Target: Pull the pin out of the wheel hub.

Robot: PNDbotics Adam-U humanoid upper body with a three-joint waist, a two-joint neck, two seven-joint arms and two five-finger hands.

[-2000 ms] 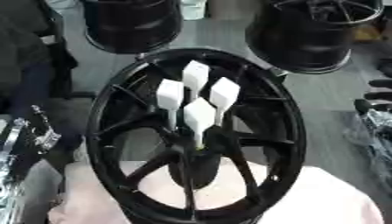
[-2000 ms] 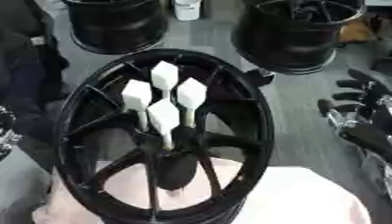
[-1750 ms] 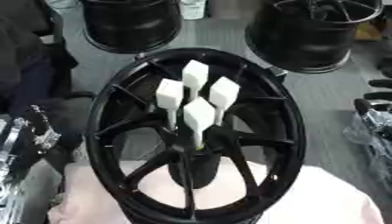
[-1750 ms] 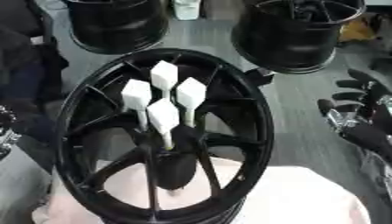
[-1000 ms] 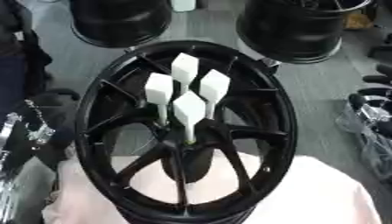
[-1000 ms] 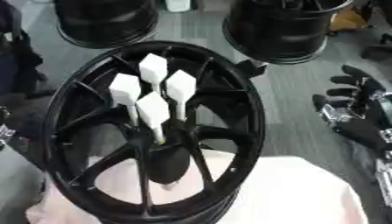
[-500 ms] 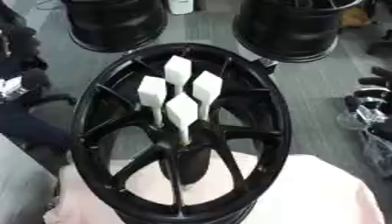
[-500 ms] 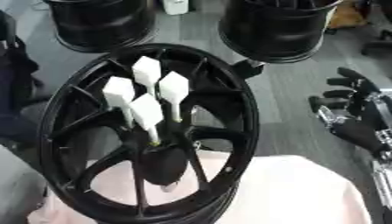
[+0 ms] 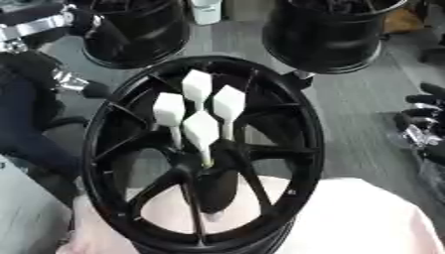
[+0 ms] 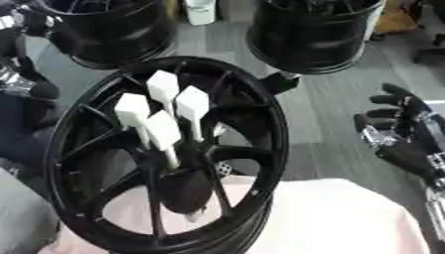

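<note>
- Black right hand (image 10: 402, 130) sits at the right edge of the view, well apart from the wheel hub (image 9: 207, 154); fingers spread and relaxed, pointing left toward the rim, holding nothing.
- Silver joint parts show on that hand just below the fingers; the forearm runs off toward the lower right corner.
- Left arm (image 9: 45, 25) enters at the upper left, black with silver joints, raised above the hub's left side. Its hand is not clearly visible, so can't tell finger state.
- Open grey floor (image 9: 365, 99) lies between the right hand and the hub's right rim, nothing in that gap.
- Hub rests tilted on a pale pink cloth (image 9: 365, 218), open face toward the camera, top rim leaning away.
- Four white pins (image 9: 201, 130) stand in the hub centre, clustered close, blocky heads up, thin stems running down into separate holes around the centre. Long axes roughly along the hub axis, leaning slightly toward the top of the view.
- Two more black rims beyond the hub: one upper left (image 9: 139, 34), one upper right (image 9: 326, 34); the right one sits just behind the hub's top edge.
- White container (image 9: 206, 10) at the top edge between those two rims.
</note>
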